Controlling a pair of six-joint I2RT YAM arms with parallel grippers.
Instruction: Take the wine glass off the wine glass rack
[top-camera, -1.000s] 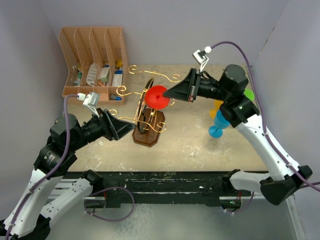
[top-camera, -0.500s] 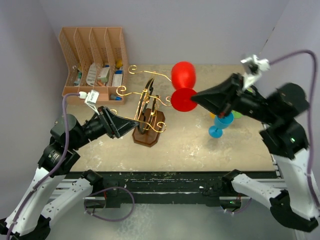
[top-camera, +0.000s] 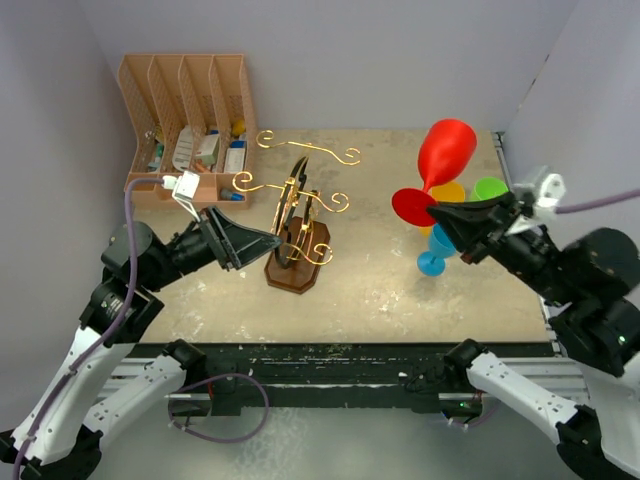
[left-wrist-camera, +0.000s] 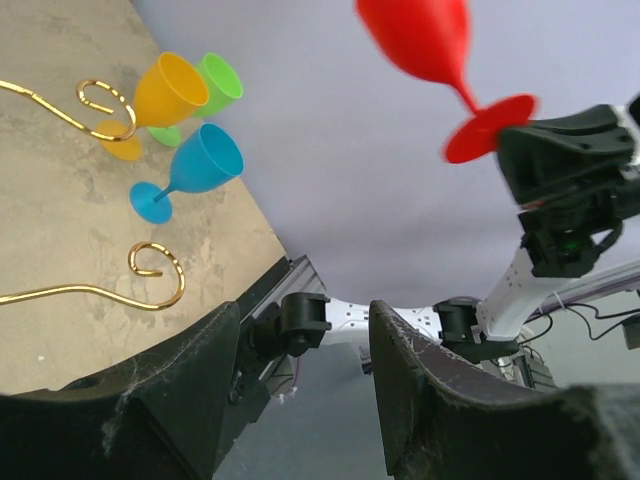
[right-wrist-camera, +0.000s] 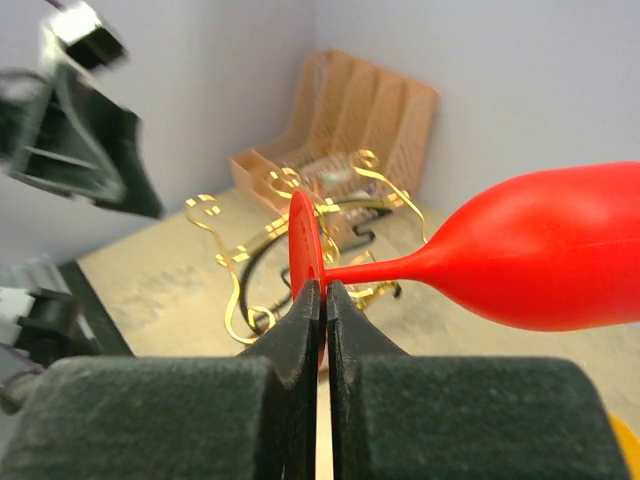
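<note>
The red wine glass (top-camera: 445, 150) is in the air at the right, clear of the wine glass rack (top-camera: 296, 220). My right gripper (top-camera: 437, 213) is shut on the edge of its round foot, with the bowl pointing up and away. In the right wrist view the jaws of this gripper (right-wrist-camera: 325, 290) pinch the foot and the bowl (right-wrist-camera: 545, 260) lies to the right. The rack's gold arms hold no glass. My left gripper (top-camera: 268, 240) is open and empty just left of the rack's dark base (top-camera: 290, 278). In the left wrist view this gripper (left-wrist-camera: 305, 310) is open and the red glass (left-wrist-camera: 420, 35) shows high up.
A blue glass (top-camera: 433, 255), a yellow glass (top-camera: 448, 193) and a green glass (top-camera: 490, 187) stand together at the right, below the held glass. The peach slotted organiser (top-camera: 185, 120) stands at the back left. Grey walls close off the back and both sides.
My right gripper has carried the red glass off the rack, to the right and upward. My left gripper has edged closer to the rack's base.
</note>
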